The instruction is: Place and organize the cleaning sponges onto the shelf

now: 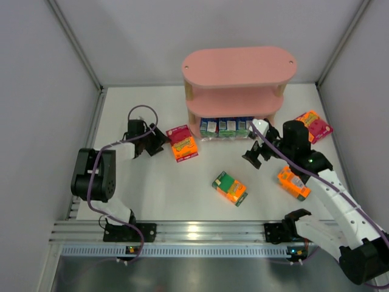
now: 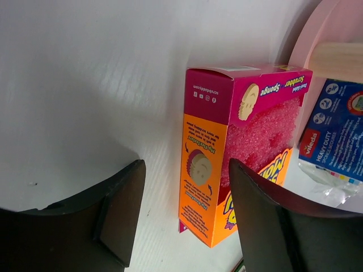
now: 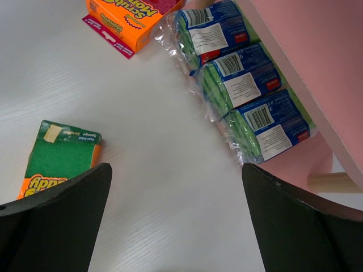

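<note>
Left gripper (image 2: 186, 170) fingers spread apart, orange-and-magenta pack (image 2: 238, 141) between them, closer to the right finger; touching or not, hard to tell. Lying on the table (image 1: 158, 182) just left of the shelf (image 1: 240, 67). Printed on top: "Scrubber Sponge". Right gripper (image 3: 176, 170) fingers spread wide, near the blue packs (image 3: 244, 85) under the shelf, marked "vileda" and "HEAVY DUTY".

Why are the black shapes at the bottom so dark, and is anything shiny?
Left wrist view: the left gripper sits right at the lens, its fingers dark, with little detail; the orange-and-magenta pack is sharp and bright. Right wrist view: the right gripper looks just as dark; the clear wrap on the blue-and-green packs glints. Top view: a white glare spot on the metal rail.
</note>
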Available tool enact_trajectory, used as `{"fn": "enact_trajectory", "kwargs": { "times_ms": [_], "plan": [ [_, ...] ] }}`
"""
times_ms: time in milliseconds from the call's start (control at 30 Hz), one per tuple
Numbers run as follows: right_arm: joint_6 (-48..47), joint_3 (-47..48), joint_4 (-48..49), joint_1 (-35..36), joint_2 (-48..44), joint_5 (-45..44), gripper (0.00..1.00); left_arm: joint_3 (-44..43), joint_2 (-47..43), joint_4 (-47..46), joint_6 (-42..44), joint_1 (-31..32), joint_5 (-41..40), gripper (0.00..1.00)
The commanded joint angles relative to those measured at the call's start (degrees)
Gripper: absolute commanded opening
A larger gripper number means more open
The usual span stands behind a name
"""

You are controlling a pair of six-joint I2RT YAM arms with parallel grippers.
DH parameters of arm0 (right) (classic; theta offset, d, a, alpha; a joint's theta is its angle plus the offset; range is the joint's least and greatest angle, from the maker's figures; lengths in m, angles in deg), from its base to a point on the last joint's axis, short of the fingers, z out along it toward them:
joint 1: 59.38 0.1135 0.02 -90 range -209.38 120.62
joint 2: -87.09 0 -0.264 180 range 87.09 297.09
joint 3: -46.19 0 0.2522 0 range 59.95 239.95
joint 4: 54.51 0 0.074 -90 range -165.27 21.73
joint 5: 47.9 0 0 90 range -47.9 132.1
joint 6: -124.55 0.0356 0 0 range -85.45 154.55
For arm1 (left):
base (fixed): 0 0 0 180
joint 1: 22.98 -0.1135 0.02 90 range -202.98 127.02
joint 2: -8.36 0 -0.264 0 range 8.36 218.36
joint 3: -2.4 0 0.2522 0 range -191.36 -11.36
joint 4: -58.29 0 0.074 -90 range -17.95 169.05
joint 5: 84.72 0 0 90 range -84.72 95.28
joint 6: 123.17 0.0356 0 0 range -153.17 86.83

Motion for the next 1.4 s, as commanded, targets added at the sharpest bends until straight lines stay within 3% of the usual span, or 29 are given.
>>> {"fn": "enact_trajectory", "kwargs": {
  "times_ms": [0, 333, 467, 667, 833, 933, 967, 1033, 1233, 1367],
  "plan": [
    [-0.8, -0.2, 0.3, -0.3, -0.3, 1.3, 0.99, -1.5, 2.3, -0.2, 0.2, -0.3, 0.0, 0.66],
    [-1.1, -0.4, 0.1, -0.3, 0.4, 2.0, 1.00, -3.4, 4.7, -0.2, 1.4, -0.7, 1.9, 0.53],
    [-1.3, -0.3, 0.0, -0.4, 0.5, 2.5, 1.00, -3.8, 5.1, -0.2, 2.0, -0.8, 2.4, 0.34],
    [-1.5, -0.5, -0.2, -0.4, 0.7, 2.9, 0.99, -3.3, 4.6, -0.2, 2.7, -2.0, 3.7, 0.21],
    [-2.8, -0.3, -1.7, -0.5, 1.1, 6.1, 0.99, -1.2, 2.3, -0.2, 3.5, -3.3, 4.7, 0.03],
    [-12.1, 0.6, -9.3, -0.3, 1.4, 16.9, 1.00, 0.7, -1.3, -0.2, 3.4, -3.5, 4.8, 0.00],
    [-19.4, 0.7, -11.6, 0.3, 1.4, 22.1, 1.00, 1.2, -3.4, -0.2, 3.5, -3.7, 4.8, 0.00],
    [-25.3, 1.4, -16.1, 1.6, 1.5, 24.2, 0.99, 3.1, -5.9, -0.2, 3.8, -3.7, 4.7, 0.00],
    [-31.1, 8.3, -16.5, 11.1, 8.3, 13.8, 0.99, 6.6, -16.0, 5.1, 4.9, -3.7, 4.3, 0.00],
    [-32.5, 13.1, -14.2, 25.8, 15.7, -0.1, 0.99, 10.0, -23.5, 8.5, 3.9, -3.7, 6.4, 0.00]
  ]
}}
